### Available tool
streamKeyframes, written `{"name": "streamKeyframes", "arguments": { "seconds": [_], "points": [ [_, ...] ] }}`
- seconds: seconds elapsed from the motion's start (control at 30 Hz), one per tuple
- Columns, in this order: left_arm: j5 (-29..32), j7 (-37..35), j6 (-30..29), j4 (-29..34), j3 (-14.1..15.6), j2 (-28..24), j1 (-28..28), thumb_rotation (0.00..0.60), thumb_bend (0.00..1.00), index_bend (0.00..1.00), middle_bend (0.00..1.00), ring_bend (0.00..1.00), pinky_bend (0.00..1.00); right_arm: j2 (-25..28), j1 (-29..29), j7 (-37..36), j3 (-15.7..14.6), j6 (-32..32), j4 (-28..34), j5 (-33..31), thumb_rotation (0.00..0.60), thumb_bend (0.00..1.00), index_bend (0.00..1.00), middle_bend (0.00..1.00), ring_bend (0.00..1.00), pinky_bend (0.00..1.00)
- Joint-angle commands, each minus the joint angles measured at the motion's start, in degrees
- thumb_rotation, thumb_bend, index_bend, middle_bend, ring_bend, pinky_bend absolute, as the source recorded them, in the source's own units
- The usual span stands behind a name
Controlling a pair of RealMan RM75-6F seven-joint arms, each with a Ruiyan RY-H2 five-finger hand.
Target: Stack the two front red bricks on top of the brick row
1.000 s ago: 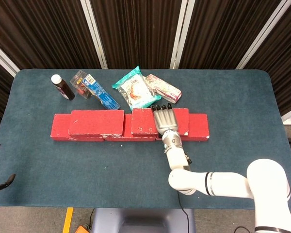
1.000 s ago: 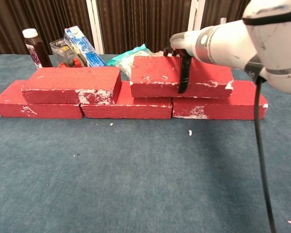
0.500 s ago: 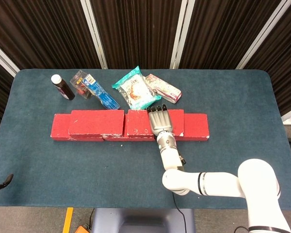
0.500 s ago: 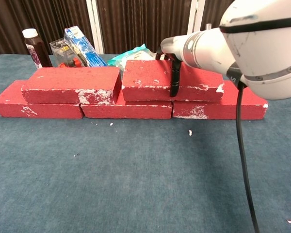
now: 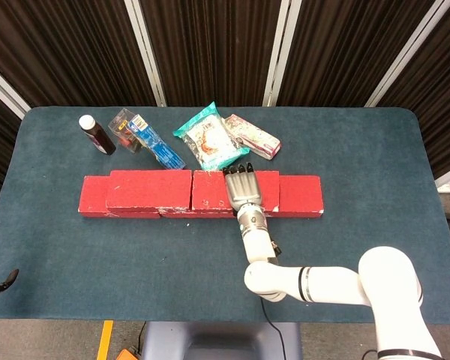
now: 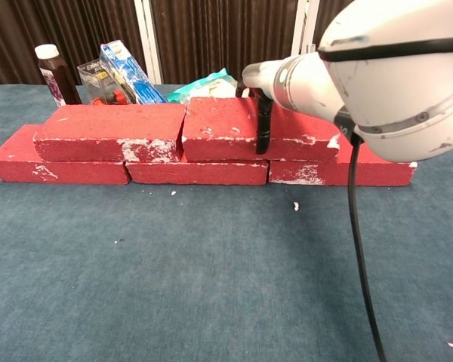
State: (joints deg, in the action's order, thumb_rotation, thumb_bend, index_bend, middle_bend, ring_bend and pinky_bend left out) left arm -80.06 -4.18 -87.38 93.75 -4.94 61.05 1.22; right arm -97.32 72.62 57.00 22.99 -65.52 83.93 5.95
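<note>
On row [image 6: 200, 172]: hand [image 5: 244, 189] grips brick [image 6: 226, 130]

Clutter at the table's far edge, beyond the hand

Dark bottle [image 5: 96, 134] far left of the hand; clear box [image 5: 124, 127] and blue packet [image 5: 156, 143] beside it; green bag [image 5: 209, 136] and pink packet [image 5: 251, 136] just past the hand; blue table [image 5: 375, 157].

Just beyond the fingertips [image 5: 241, 171] of the right hand [image 5: 244, 190], passage is blocked by the snack packets [image 5: 225, 140], while the table [image 5: 172, 247] behind the wrist is left unobstructed for approach.
</note>
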Motion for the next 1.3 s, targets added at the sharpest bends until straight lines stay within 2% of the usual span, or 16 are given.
{"name": "streamKeyframes", "arguments": {
  "seconds": [0.03, 1.3],
  "points": [
    [-0.01, -0.16, -0.06, 0.0, -0.03, -0.07, -0.06, 0.6, 0.23, 0.0, 0.0, 0.0, 0.01, -0.17, 0.14, 0.2, 0.11, -0.06, -0.12, -0.18, 0.6, 0.07, 0.32, 0.31, 0.19, 0.0],
    [0.6, -0.4, -0.15, 0.31, -0.29, -0.47, -0.56, 0.6, 0.23, 0.0, 0.0, 0.0, 0.01, -2.16, 1.15, 1.51, 2.02, 0.92, -3.64, -1.76, 0.6, 0.05, 0.31, 0.23, 0.09, 0.0]
  ]
}}
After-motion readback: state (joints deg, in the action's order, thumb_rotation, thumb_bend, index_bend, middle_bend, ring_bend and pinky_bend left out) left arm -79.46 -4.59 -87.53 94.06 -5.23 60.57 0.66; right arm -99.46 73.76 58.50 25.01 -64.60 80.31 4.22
